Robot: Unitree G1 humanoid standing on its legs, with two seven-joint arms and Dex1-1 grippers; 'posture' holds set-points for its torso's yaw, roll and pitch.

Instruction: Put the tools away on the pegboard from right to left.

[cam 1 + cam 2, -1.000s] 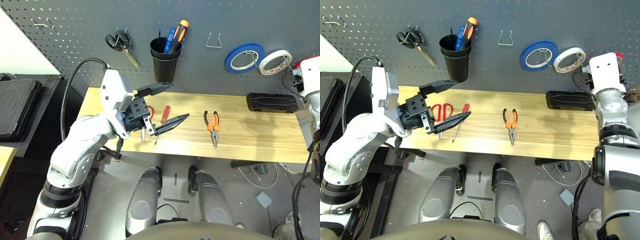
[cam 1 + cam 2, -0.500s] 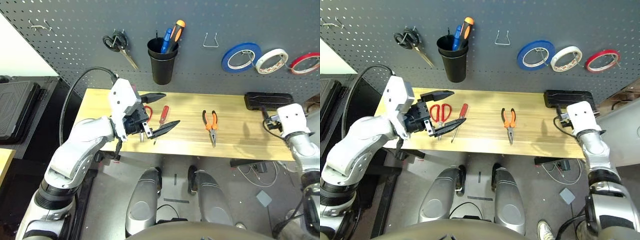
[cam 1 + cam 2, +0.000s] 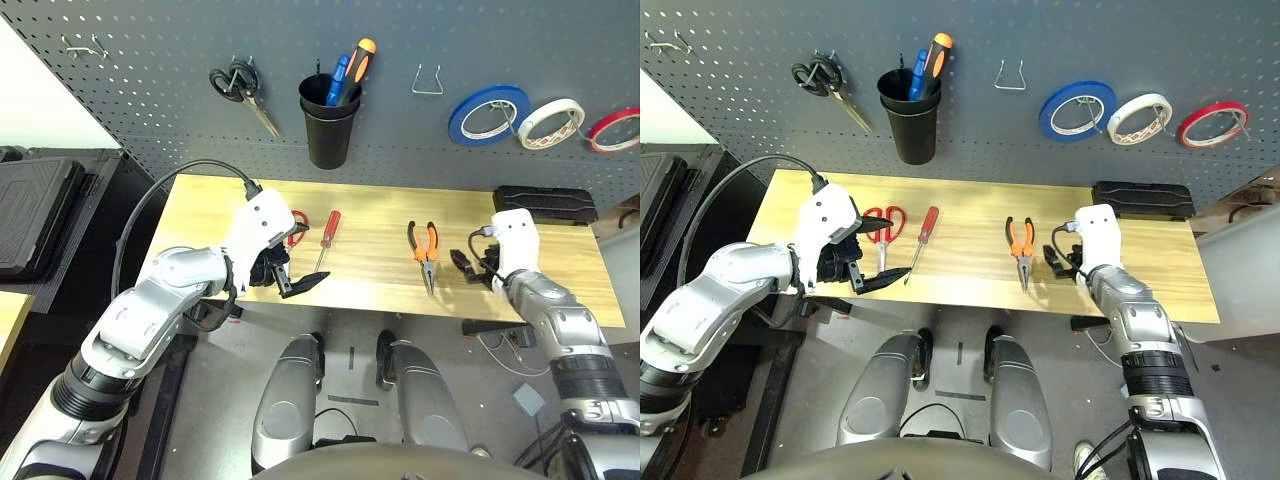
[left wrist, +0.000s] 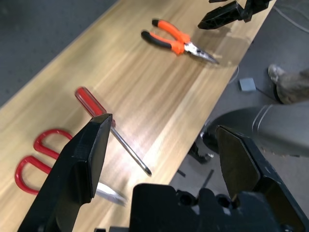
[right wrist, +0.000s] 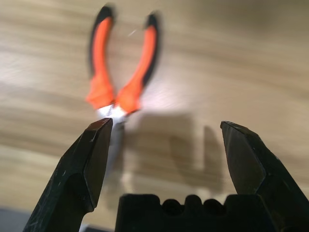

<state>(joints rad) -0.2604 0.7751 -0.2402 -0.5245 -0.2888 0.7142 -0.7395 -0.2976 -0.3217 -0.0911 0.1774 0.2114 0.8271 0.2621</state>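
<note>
While red tape ring point(image 3: 614, 131) hangs on pegboard point(image 3: 150, 60), right hand point(image 5: 161, 145) gapes beside pliers point(image 3: 425, 247); left hand point(image 4: 161, 145) wide.

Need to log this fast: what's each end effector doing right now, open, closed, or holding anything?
Left end effector: open, holding nothing, over the screwdriver.
Right end effector: open, holding nothing, beside the pliers.

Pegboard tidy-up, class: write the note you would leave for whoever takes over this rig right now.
Left gripper: open, empty, over the red-handled scissors and screwdriver.
Right gripper: open, empty, just right of the pliers.
Done: red tape ring hangs on the pegboard, far right.
Left: pliers, likely next, then screwdriver, then scissors, all lying on the table.
</note>
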